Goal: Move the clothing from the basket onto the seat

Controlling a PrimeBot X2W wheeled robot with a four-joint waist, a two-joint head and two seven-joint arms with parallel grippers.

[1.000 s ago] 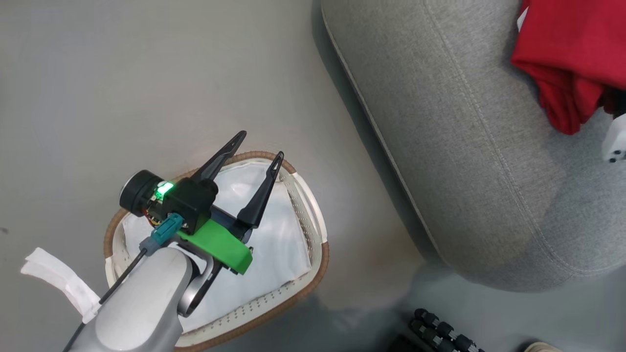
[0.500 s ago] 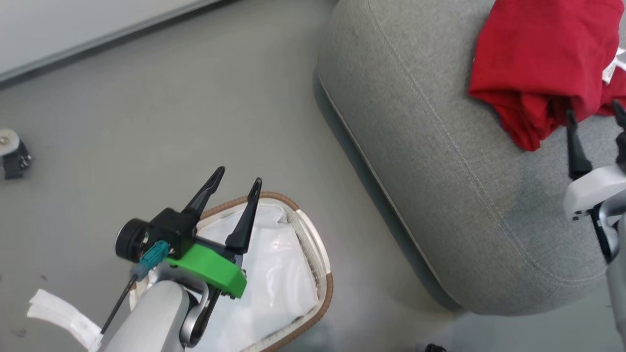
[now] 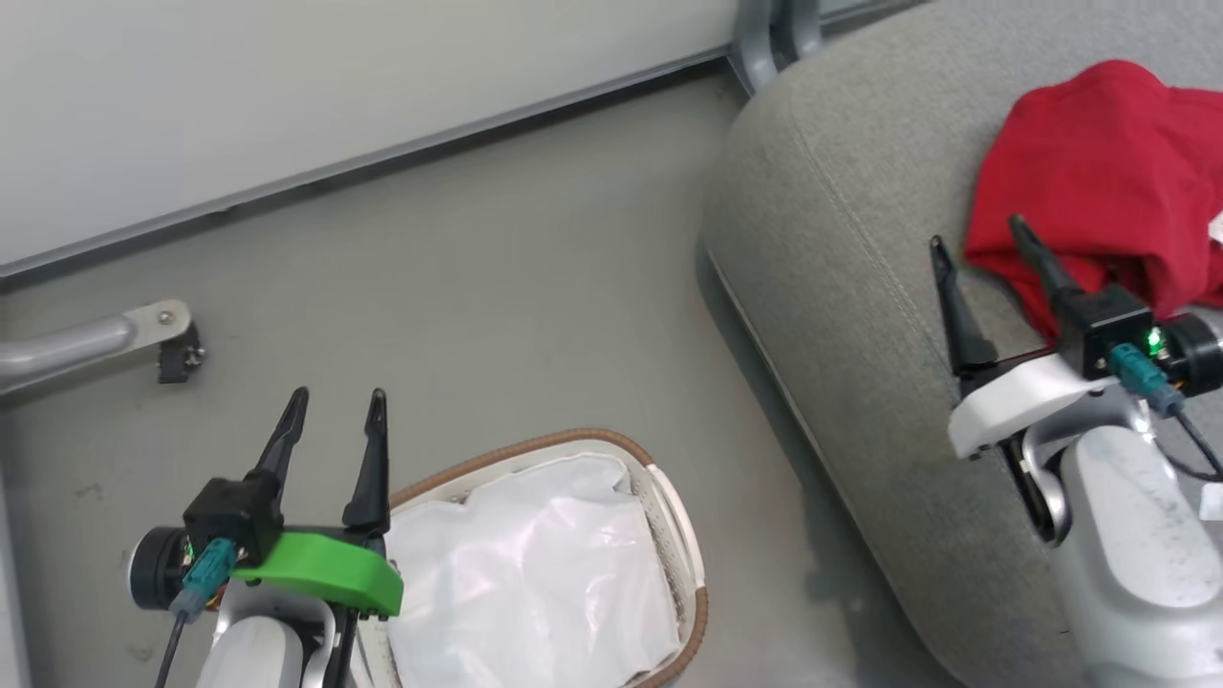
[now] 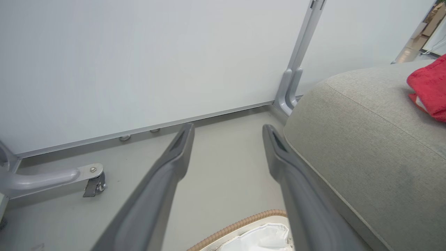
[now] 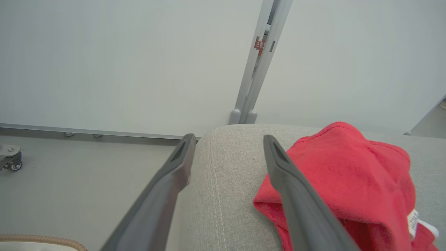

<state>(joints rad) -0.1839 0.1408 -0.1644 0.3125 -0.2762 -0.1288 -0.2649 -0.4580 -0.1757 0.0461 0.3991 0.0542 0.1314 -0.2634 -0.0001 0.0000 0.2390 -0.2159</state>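
From the head: red clothing [image 3: 1099, 162] lies bunched on a grey sofa [image 3: 841, 239] at right, while the oval basket [image 3: 535, 447] sits on the floor [image 3: 478, 287] beside it, its white liner [image 3: 535, 564] showing. The left gripper [image 3: 339, 394] hangs just left of the basket, fingers spread, nothing between them. The right gripper [image 3: 976, 230] is over the sofa with its fingers wide apart, one tip at the edge of the clothing.

Left wrist: the spread fingers point at the floor and a pale wall panel [image 4: 139, 62]; the basket's rim is at the bottom edge, the sofa at right.

Right wrist: the parted fingers frame the sofa's corner; one crosses the clothing, contact unclear. A white label [image 5: 414, 219] pokes from the fabric.
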